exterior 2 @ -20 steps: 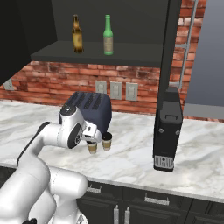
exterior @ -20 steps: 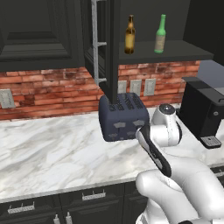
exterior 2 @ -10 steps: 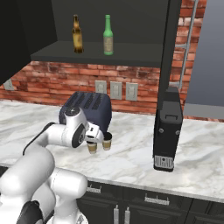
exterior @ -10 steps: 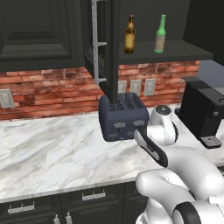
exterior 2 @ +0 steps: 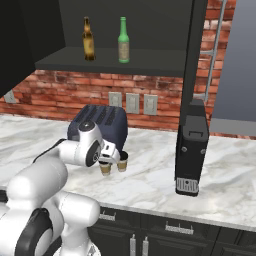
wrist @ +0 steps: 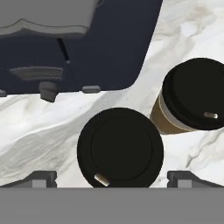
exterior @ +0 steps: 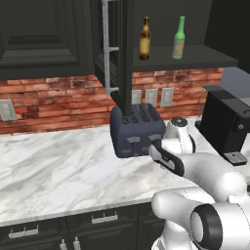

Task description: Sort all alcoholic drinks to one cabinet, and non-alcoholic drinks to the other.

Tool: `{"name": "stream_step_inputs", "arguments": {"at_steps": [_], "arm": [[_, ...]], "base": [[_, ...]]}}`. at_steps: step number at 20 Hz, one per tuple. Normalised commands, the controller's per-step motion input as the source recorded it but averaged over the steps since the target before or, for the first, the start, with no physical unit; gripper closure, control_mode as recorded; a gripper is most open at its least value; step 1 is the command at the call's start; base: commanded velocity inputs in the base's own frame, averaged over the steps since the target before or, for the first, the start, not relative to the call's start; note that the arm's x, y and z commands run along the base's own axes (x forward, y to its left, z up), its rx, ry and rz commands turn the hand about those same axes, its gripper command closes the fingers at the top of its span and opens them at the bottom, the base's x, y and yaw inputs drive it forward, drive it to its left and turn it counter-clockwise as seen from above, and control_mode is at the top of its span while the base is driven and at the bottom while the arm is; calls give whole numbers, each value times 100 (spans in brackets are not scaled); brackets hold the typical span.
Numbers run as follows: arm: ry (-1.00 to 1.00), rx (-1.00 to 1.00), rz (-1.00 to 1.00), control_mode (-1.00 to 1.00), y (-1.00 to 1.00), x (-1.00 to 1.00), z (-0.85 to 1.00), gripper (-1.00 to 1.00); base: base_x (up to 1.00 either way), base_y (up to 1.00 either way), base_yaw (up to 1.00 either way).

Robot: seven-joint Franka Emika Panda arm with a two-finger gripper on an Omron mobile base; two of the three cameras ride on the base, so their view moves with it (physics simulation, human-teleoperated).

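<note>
The hand [wrist: 112, 177] hangs directly above the nearer coffee cup [wrist: 120, 148], its fingertips [wrist: 40, 177] spread wide on either side of the dark lid and not touching it. The second coffee cup [wrist: 192, 98] stands just beside the first on the marble counter [exterior 2: 150, 150]. In the right base view both cups sit in front of the dark blue toaster [exterior 2: 102, 122], with the hand [exterior 2: 106, 160] over the left one. Further right stands the black coffee machine [exterior 2: 191, 145]. Behind runs the brick wall [exterior: 49, 95]. Up on the open cabinet shelf [exterior 2: 110, 64], the amber-brown bottle [exterior 2: 88, 40] and the green bottle [exterior 2: 123, 41] stand upright, near each other.
</note>
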Motion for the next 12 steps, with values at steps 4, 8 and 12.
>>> {"name": "stream_step_inputs", "arguments": {"at_steps": [4,8,12], "arm": [[1,0,0,-100,0,8,-19,-100],[0,0,0,-100,-1,9,-22,-100],[0,0,0,-100,-4,9,-23,-100]], "base": [[0,0,0],[0,0,0],[0,0,0]]}}
